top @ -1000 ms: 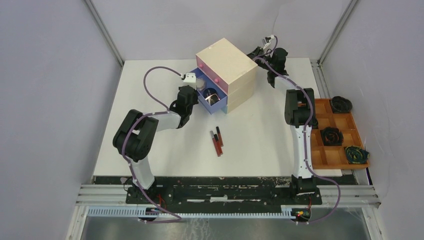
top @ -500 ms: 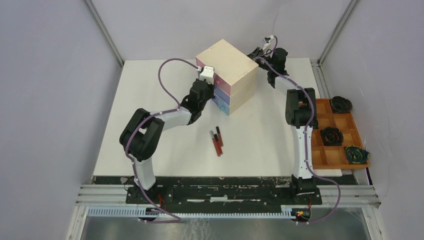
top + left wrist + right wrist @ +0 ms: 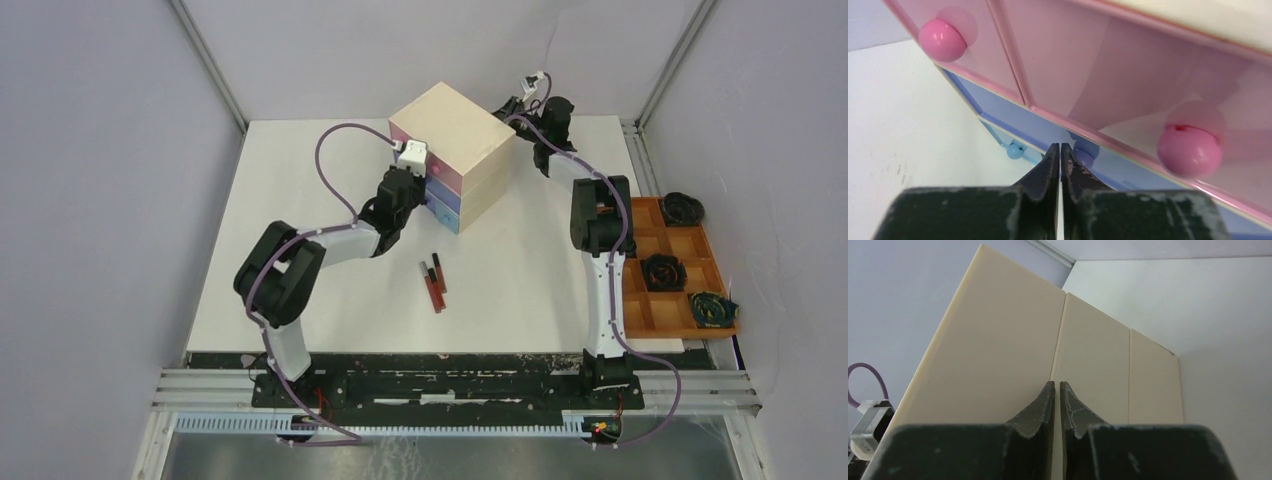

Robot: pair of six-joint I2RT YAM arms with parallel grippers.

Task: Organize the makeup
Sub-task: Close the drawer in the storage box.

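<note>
A beige box with three tiers of pink, purple and blue drawers (image 3: 452, 150) stands in the upper middle of the overhead view, on the white desk (image 3: 300, 200), with every drawer front flush.

The left claw (image 3: 422, 172) is at the drawer side of the box. In the left wrist view its two black fingers (image 3: 1049, 165) are pressed together with nothing between them. The tips sit right at the small purple knob (image 3: 1084, 151) of the middle tier, below the pink drawer fronts with their round pink knobs (image 3: 1190, 150). I cannot tell whether the tips touch the knob. A pale-blue knob (image 3: 1014, 150) shows just left of the tips.

The right claw (image 3: 520, 106) is at the upper right of the box, behind it. In the right wrist view (image 3: 1057, 386) its fingers are nearly together, a thin slit between them, empty, and aimed at the plain beige back panels.

The makeup in view is a few slim red and black tubes (image 3: 433, 283), lying side by side in the centre of the overhead view, below the box and well apart from both claws.

An orange-brown compartment tray (image 3: 660, 300) with dark coiled items (image 3: 662, 271) lies at the right edge.
</note>
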